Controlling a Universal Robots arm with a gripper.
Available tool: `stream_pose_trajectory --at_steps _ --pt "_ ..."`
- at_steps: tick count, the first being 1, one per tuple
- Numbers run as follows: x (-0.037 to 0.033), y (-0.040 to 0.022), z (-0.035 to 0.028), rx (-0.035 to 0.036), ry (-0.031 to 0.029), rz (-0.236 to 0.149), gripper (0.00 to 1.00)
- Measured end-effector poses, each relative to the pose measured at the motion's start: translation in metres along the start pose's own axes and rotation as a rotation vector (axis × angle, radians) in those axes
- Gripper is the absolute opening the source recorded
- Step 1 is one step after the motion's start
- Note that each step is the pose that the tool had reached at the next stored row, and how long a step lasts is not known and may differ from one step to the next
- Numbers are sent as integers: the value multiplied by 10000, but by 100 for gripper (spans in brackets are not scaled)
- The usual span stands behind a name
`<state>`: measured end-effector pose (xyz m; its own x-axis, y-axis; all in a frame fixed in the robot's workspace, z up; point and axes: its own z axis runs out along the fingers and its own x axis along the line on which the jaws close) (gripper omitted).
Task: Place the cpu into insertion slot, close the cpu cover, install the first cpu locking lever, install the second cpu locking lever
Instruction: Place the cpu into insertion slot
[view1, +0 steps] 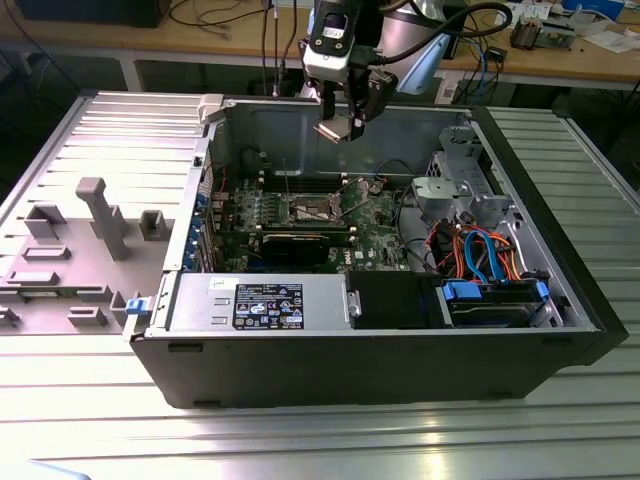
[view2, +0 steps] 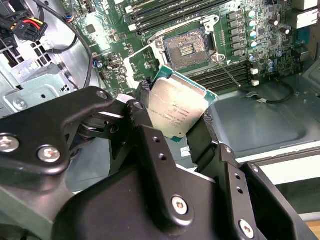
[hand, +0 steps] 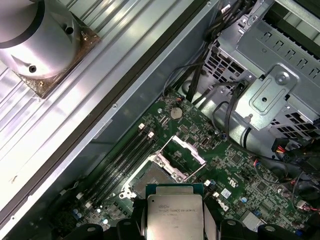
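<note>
The cpu (view2: 177, 107) is hanging well above the slot (view2: 187, 48), with the gripper (view1: 345, 122) clenching it by its edges over the open case (view1: 400, 370). The slot is lying bare, the cover (hand: 190, 150) is standing raised and a lever (view2: 231, 76) is sticking out unlatched, so seemingly all four steps are waiting.

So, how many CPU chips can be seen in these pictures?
1. The cpu is clamped in the gripper, which hangs above the open computer case. The insertion slot on the board is empty. Another chip could be hidden under other parts.
</note>
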<state>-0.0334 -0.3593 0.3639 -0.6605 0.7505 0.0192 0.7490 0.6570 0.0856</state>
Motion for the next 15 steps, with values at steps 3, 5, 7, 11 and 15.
stream_pose_trajectory --at_steps 3,5,7,11,15 --pt "0 0 0 -5 -20 234 54" --pt "0 0 1 -11 -46 539 54" --pt "0 0 1 -15 -66 774 54" --pt "0 0 2 -25 -113 1313 54" --pt "0 0 2 -32 -142 1662 54"
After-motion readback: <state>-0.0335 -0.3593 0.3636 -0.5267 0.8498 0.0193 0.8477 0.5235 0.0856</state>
